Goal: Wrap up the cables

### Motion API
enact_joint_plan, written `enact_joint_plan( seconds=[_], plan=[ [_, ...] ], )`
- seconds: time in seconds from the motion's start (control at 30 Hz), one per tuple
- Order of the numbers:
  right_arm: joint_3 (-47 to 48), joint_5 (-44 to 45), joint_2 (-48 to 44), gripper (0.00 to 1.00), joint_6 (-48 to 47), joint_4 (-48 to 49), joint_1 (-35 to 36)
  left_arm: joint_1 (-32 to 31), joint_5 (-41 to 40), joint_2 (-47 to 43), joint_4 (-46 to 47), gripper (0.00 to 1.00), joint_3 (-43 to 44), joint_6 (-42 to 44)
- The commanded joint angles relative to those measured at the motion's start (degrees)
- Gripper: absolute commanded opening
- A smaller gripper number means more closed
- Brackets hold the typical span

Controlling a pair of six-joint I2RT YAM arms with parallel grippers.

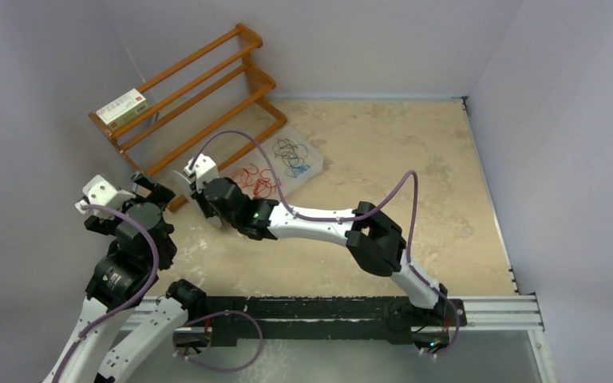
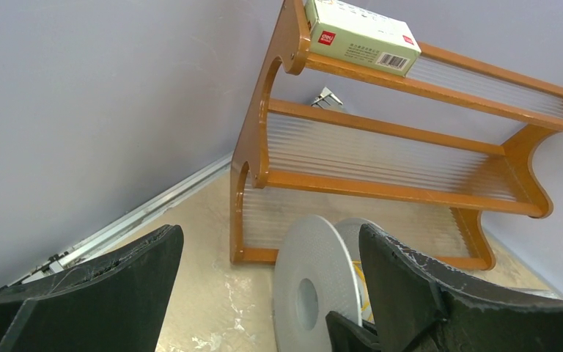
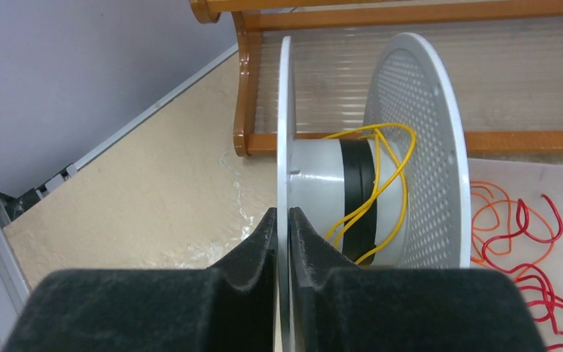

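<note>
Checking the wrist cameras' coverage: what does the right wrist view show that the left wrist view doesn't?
Right wrist only: red cables beside the spool. Left wrist only: the open left gripper, a box atop the rack. Both: part of the right gripper, spool, yellow cable and wooden rack.

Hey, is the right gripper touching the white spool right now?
Touching. The right wrist view shows the fingers of the right gripper clamped on both faces of the near flange of the spool, no gap.
</note>
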Motion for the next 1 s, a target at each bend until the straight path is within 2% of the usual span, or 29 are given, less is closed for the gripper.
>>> enact_joint_plan(
  seconds=[0.0,0.2,0.4,0.73,0.97],
  plan=[
    [4.23,2.30,-0.47,0.14,-0.41,3.66,0.14,0.53,0.56,-0.35,2.36,0.89,-0.37,1.02],
    [4.41,1.41,-0.57,0.41,-0.28,4.49,0.18,0.54,0.48,-0.44,2.56,0.89,-0.54,1.46],
    [0.33,0.77,-5.49,0.57,-0.20,6.49,0.47,0.62,0.39,-0.59,2.52,0.90,-0.59,1.47],
    [-17.87,1.93,-24.49,0.63,-1.02,7.95,0.32,0.71,1.01,-0.04,2.59,0.90,-0.74,1.65],
    [-26.50,5.66,-36.12,0.63,-2.23,2.69,-2.62,0.89,3.02,1.11,2.95,0.90,-0.83,2.10]
  ],
)
